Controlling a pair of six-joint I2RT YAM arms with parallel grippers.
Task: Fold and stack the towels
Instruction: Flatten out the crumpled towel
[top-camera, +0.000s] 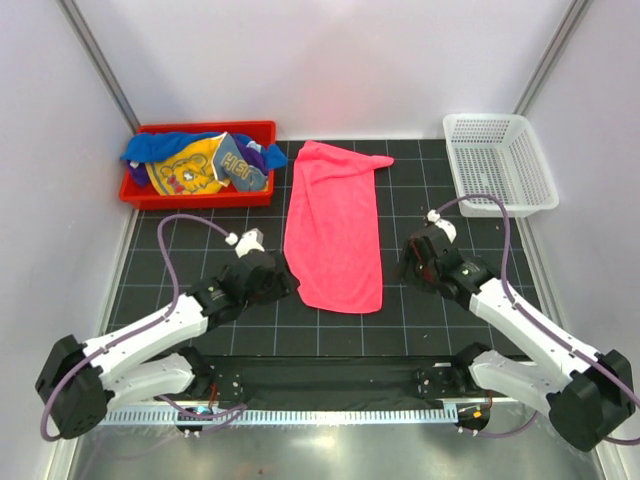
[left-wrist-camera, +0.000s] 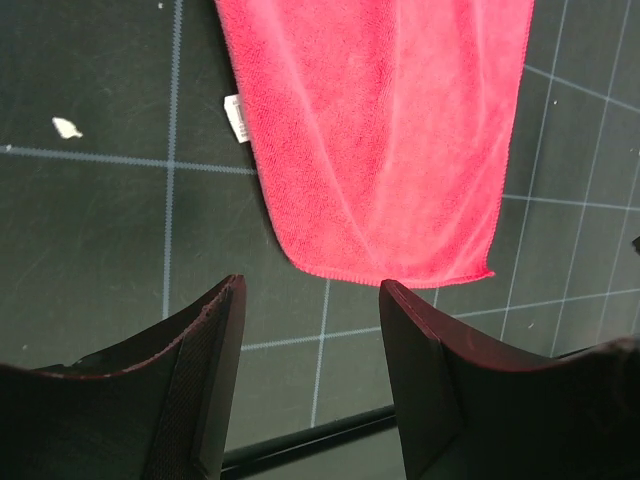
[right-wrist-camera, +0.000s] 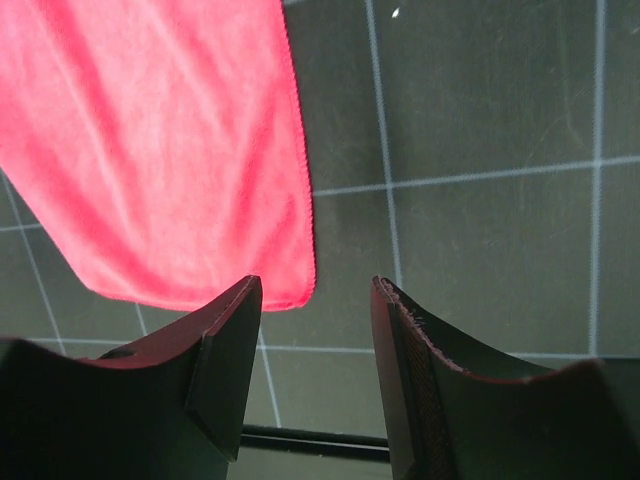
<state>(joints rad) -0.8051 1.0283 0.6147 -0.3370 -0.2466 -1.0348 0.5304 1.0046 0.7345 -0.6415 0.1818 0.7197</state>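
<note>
Both with jaws parted and holding nothing, the black left gripper (left-wrist-camera: 310, 290) and right gripper (right-wrist-camera: 315, 285) flank the near end of a hot pink cloth towel (top-camera: 333, 230). It lies flat, long axis running near to far. Far left, a red plastic bin (top-camera: 200, 198) holds crumpled blue, yellow and purple towels (top-camera: 195, 165); far right stands a white mesh basket (top-camera: 500, 165).

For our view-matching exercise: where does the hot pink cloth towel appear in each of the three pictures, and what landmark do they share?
Top external: hot pink cloth towel, centre, lying lengthwise.
Left wrist: its near end, upper middle.
Right wrist: its near corner, upper left.
Shared landmark: dark gridded mat.
</note>
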